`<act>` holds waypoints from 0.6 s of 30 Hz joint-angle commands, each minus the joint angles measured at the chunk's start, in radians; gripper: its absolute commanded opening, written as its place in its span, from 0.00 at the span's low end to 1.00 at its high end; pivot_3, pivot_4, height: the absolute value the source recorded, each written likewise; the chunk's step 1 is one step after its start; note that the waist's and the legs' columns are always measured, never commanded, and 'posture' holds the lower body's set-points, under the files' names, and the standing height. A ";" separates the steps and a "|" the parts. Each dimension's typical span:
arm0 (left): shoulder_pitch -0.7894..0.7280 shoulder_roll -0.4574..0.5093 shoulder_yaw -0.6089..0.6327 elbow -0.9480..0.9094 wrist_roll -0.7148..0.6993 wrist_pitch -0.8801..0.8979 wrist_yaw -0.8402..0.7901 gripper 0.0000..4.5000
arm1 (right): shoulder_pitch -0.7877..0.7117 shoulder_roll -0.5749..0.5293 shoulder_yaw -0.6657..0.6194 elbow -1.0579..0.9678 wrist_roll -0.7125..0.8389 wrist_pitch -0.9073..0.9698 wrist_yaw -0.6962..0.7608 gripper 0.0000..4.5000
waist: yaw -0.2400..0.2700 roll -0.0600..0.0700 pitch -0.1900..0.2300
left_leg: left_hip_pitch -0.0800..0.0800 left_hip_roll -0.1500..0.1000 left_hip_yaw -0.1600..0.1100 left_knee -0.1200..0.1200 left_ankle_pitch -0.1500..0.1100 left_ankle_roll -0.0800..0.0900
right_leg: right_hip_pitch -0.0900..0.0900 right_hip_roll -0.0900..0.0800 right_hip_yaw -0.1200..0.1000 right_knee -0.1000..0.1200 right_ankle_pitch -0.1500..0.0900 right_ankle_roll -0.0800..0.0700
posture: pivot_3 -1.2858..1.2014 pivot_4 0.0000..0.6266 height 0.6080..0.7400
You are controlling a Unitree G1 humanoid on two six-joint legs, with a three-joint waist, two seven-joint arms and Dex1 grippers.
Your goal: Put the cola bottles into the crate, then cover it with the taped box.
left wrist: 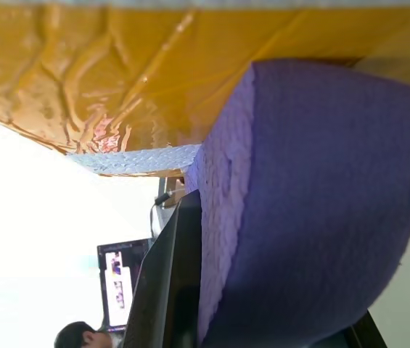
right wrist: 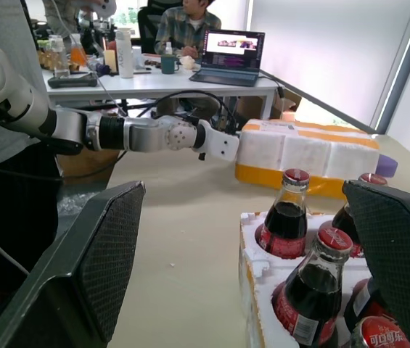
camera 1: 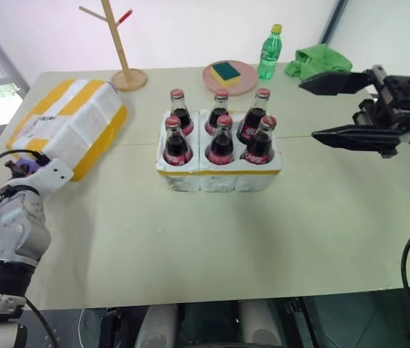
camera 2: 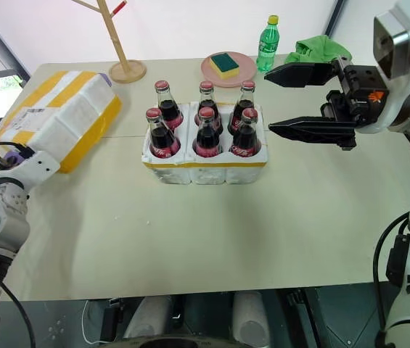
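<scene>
All six cola bottles (camera 1: 221, 134) already stand in the wells of the crate (camera 1: 219, 174) at the middle of the bench (camera 1: 212, 246), so the part that concerns me now is the taped box (camera 1: 70, 123). It lies on the bench to the crate's left, well apart from it, label side up and tilted a little.

My left hand (camera 2: 17, 156) is at the box's near corner and has closed there; in the left wrist view a purple pad (left wrist: 313, 210) presses up against the yellow tape, so I judge I have the pad between my fingers rather than the box's edge. My right hand (camera 2: 281, 98) hangs over the bench just right of the crate, fingers spread wide, holding nothing.

The box is foam — it should be light, stiff enough to keep its shape, but easy to dent or crumble where I squeeze hard. The tape looks glossy and wrinkled, and a hold on the pad alone may slip or let the box swing. I would take the opposite side with the right hand — on a taped stripe, where the foam is backed — and carry it level between both. Glass necks stand proud of the crate, so the box must come down squarely.
</scene>
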 commanded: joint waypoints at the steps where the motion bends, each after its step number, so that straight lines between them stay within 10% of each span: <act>1: -0.003 0.100 0.074 -0.008 -0.025 -0.066 -0.019 0.09 | 0.011 -0.028 -0.029 0.013 -0.025 -0.033 0.001 1.00 | 0.001 0.000 0.000 | 0.000 0.000 0.000 0.000 0.000 0.000 | 0.000 0.000 0.000 0.000 0.000 0.000 | 0.52 0.24 1.00; 11: -0.114 0.369 0.178 0.037 -0.160 -0.376 -0.123 0.09 | 0.023 -0.074 -0.033 0.158 -0.084 -0.048 0.029 1.00 | 0.007 -0.001 0.000 | -0.001 0.000 0.000 0.000 0.000 0.000 | 0.000 -0.001 0.000 -0.002 0.000 -0.001 | 0.52 0.24 1.00; 18: -0.357 0.357 0.122 0.047 -0.253 -0.438 -0.235 0.09 | 0.055 -0.080 -0.042 0.198 -0.143 -0.135 0.008 1.00 | 0.002 -0.001 0.000 | -0.001 0.000 0.001 0.000 0.000 0.000 | 0.000 0.000 0.000 -0.001 0.000 0.000 | 0.52 0.24 1.00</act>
